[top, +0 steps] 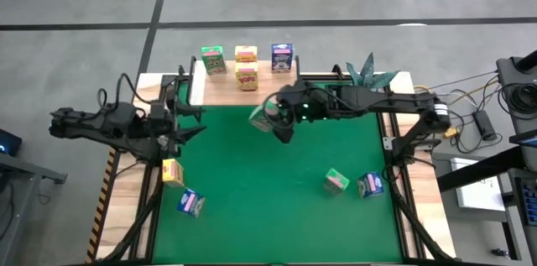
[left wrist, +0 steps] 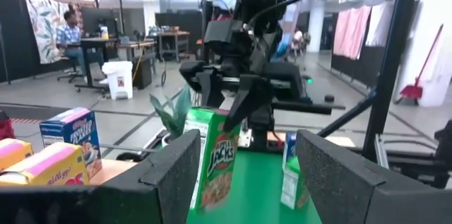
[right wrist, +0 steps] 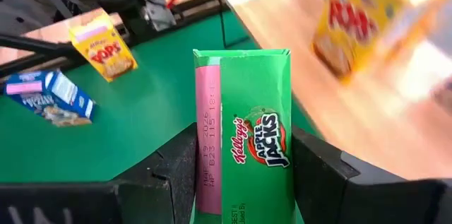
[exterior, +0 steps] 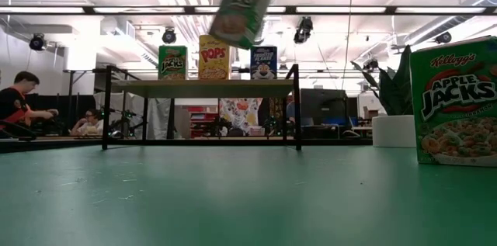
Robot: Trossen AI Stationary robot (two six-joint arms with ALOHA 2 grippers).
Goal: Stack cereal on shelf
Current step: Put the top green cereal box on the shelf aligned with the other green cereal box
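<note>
High view: shelf [top: 195, 86] bears four boxes [top: 246, 65].

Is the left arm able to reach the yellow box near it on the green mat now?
Probably yes. The yellow box lies close below the left gripper, whose fingers are open and hold nothing. Only the blue box lies near it, farther off, so nothing seems to block the way.

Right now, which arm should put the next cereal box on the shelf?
The right arm: its hand already holds a green Apple Jacks box beside the shelf. The left hand is empty.
</note>
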